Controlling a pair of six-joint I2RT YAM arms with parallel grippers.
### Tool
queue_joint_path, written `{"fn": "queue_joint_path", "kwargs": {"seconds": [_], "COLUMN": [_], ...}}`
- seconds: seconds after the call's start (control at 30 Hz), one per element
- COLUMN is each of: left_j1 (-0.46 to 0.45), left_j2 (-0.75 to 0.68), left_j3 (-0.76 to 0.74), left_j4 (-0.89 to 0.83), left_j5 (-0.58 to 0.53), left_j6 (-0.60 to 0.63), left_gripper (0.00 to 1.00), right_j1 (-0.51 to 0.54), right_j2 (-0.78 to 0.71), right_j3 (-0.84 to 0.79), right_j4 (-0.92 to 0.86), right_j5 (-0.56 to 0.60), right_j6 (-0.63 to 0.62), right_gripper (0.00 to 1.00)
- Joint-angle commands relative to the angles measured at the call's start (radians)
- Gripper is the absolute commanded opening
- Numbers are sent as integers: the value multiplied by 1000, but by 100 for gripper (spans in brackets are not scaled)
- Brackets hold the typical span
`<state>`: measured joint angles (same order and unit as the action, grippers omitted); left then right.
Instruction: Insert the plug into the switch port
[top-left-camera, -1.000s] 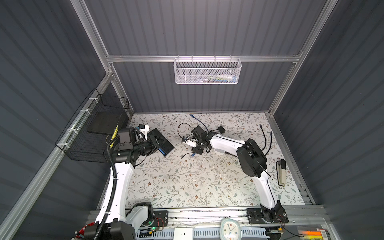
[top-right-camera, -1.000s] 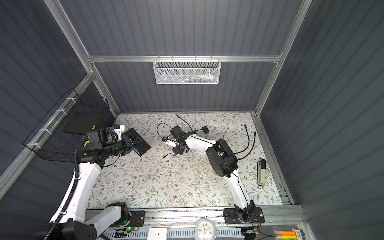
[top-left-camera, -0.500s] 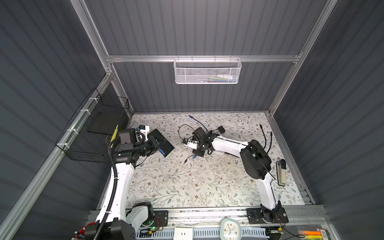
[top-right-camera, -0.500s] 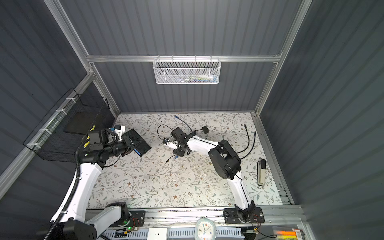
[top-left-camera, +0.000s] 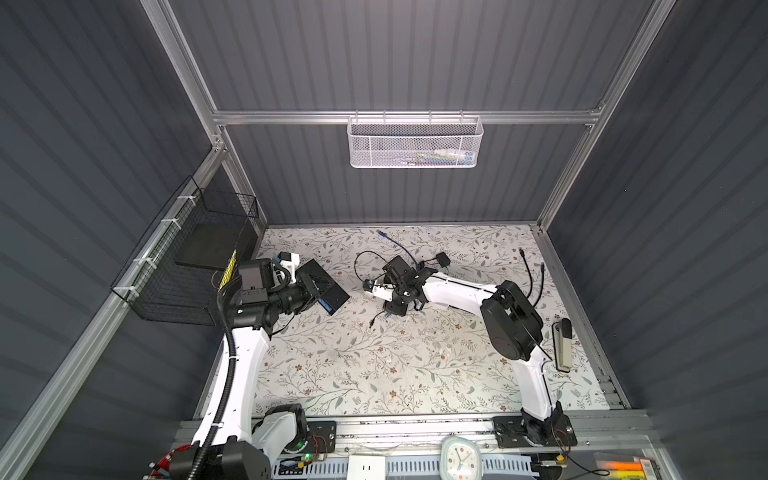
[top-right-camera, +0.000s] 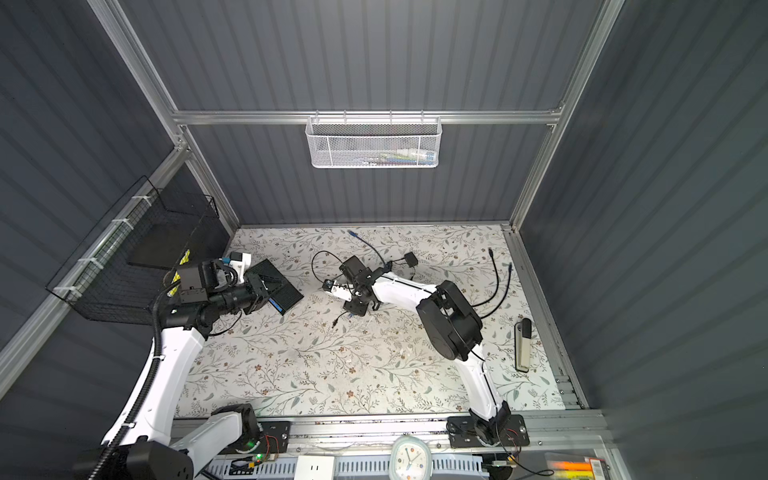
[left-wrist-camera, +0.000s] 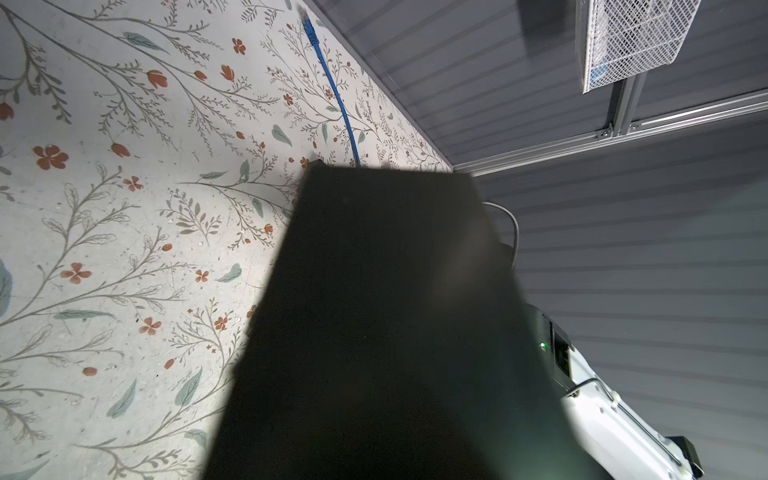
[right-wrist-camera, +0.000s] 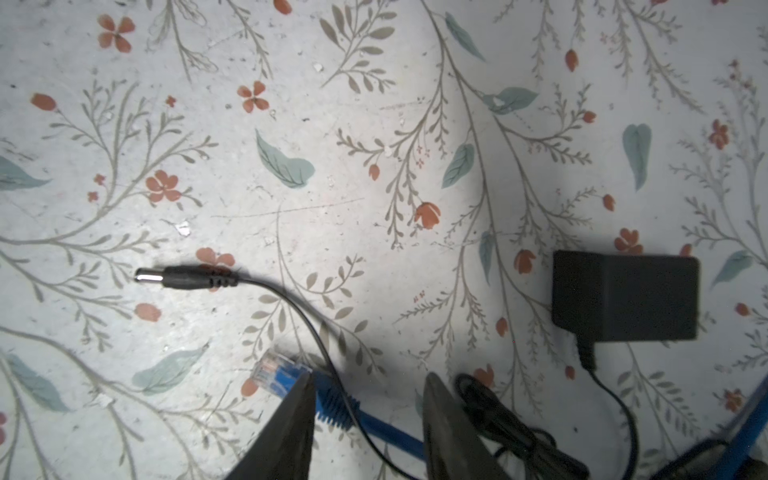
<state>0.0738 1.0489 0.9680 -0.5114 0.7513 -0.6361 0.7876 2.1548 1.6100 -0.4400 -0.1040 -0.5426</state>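
Two arms share this. Above the counter (top-left-camera: 374, 374), we keep the switch (top-left-camera: 330, 291) pinched aloft in the left gripper (top-left-camera: 309, 289). The right gripper (right-wrist-camera: 369, 378), jaws spread, has shifted to straddle the blue cable (right-wrist-camera: 374, 420). Its plug (right-wrist-camera: 276, 372) lies on the counter beside one jaw, ready for grasping.

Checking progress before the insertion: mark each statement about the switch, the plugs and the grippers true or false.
1. The left gripper is shut on the black network switch. True.
2. The right gripper holds the blue Ethernet plug. False: its jaws stand open and the plug lies on the floral mat.
3. The barrel plug lies loose on the mat. True.
4. The black power adapter sits in the left gripper. False: it lies on the mat.
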Motion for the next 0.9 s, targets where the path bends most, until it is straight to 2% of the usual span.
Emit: {"fn": "queue_joint_path", "kwargs": {"seconds": [0.0,0.3,0.53,0.67,0.87], "left_j1": [9,8,9,9,9], "left_j2": [-16,-26,-36,-53,-83], "left_j3": [-3,-7,1,-8,-4], "left_j4": [34,40,28,34,6], "left_j5": [34,37,41,37,17], "left_j6": [-9,-16,-10,-16,-18], "left_gripper": [9,10,11,10,13], "right_j1": [16,21,21,18,-5], "right_j2": [12,80,81,86,116], "right_j3": [1,55,17,5,52], "right_j4": [-22,-57,-50,-53,-82], "right_j5": [-26,-47,-41,-28,-70], "right_j6": [12,18,32,32,9], "right_gripper": [44,44,42,28,7]}}
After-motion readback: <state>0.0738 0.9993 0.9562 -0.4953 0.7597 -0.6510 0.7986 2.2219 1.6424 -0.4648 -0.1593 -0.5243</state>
